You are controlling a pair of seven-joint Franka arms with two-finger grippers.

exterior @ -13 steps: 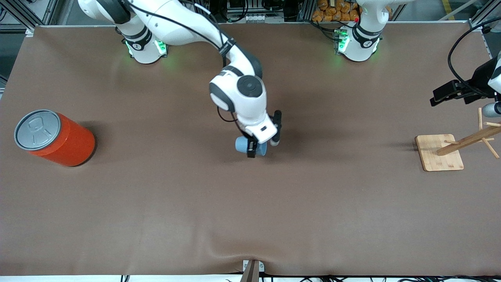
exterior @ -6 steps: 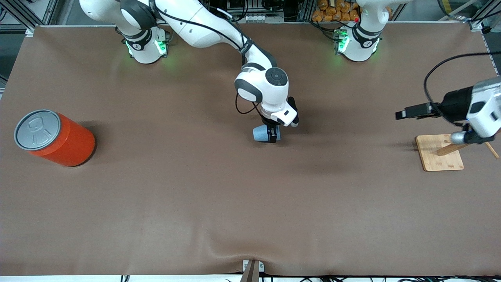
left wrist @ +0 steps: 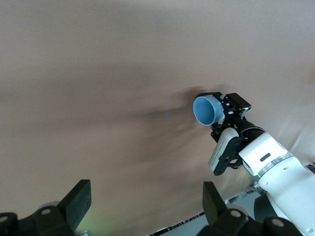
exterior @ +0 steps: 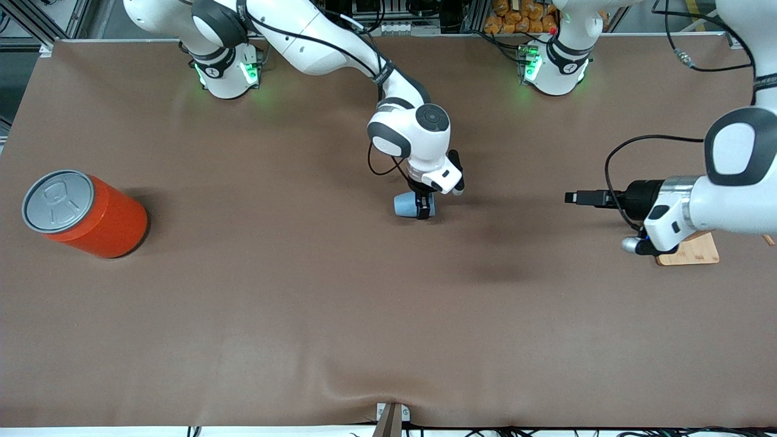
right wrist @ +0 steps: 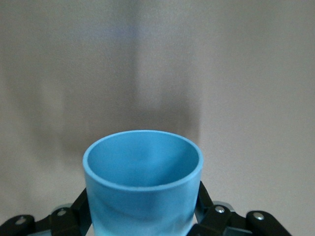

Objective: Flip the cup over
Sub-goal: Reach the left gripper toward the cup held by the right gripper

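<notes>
the brown cloth-covered table (exterior: 255,315) is bare along the edge nearest the front camera. farther in, toward the right arm's end, stands a large orange can with a grey lid (exterior: 82,212), well apart from everything else. toward the left arm's end, a pale wooden base plate (exterior: 692,254) lies partly under the left arm, and the left gripper (exterior: 572,198) hangs in the air over the table between that plate and the table's middle, its black fingers (left wrist: 78,202) spread apart around nothing. about as far from the front camera as the can, over the middle of the table, the right gripper (exterior: 423,209) clamps the small light-blue tapered plastic cup (exterior: 405,205) between its black fingers (right wrist: 209,209). the cup lies tipped on its side in that grasp; the left wrist view looks into its open mouth (left wrist: 205,109). whether it touches the cloth cannot be told. in the right wrist view the cup's rim (right wrist: 142,160) and darker blue inside fill the lower middle.
</notes>
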